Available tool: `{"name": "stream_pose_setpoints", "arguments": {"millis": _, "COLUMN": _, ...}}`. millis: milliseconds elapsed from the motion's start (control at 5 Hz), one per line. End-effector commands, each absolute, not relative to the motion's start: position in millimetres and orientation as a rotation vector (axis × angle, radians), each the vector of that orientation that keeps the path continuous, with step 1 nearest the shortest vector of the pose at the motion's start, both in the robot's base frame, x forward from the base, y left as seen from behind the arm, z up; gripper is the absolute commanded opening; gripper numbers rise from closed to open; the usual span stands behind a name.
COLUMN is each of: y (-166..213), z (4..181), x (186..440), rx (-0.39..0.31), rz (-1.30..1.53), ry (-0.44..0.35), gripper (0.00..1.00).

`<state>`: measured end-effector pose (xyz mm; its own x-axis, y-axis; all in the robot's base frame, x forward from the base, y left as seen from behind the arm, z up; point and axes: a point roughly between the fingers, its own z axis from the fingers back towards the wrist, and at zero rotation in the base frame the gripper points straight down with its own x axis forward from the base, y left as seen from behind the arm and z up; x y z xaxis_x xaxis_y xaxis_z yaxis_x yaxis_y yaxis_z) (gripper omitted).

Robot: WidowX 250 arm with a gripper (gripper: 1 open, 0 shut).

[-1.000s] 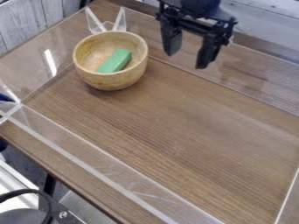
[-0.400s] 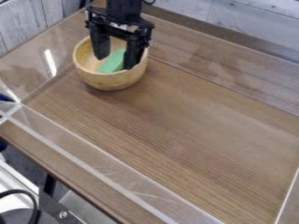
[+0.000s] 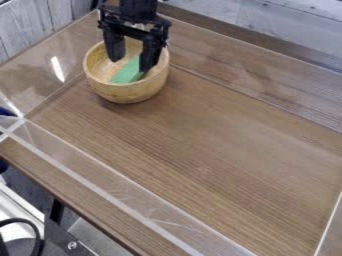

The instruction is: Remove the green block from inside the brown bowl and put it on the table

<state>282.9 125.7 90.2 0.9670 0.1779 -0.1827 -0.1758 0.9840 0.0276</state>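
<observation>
The brown bowl [image 3: 107, 92] stands at the far left of the table [image 3: 214, 140]. Inside it lies the green block [image 3: 127, 74], partly hidden behind my fingers. My gripper [image 3: 136, 58] hangs pointing down right over the bowl, its two black fingers spread wide on either side of the block. The fingertips reach down to about the bowl's rim. The jaws are open and nothing is held.
Clear acrylic walls [image 3: 80, 165] run around the table's edges, one close behind the bowl. A pale plank wall stands at the back. Wood-grain tabletop stretches to the right and front of the bowl.
My gripper has swung left from the back middle of the table to above the bowl and dropped a little. It stays open. The block and bowl have not moved.
</observation>
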Motion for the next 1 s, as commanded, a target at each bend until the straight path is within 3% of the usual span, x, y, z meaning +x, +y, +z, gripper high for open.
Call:
{"name": "stream_pose_setpoints", "arguments": {"millis": 0, "y": 142, "z": 100.3, "x": 301, "rx": 0.029, "rz": 0.216, "ry": 0.082, "gripper": 1.0}}
{"name": "stream_pose_setpoints", "arguments": {"millis": 800, "y": 164, "z": 79.3, "x": 317, "rx": 0.025, "rz": 0.229, "ry": -0.004, "gripper": 1.0}}
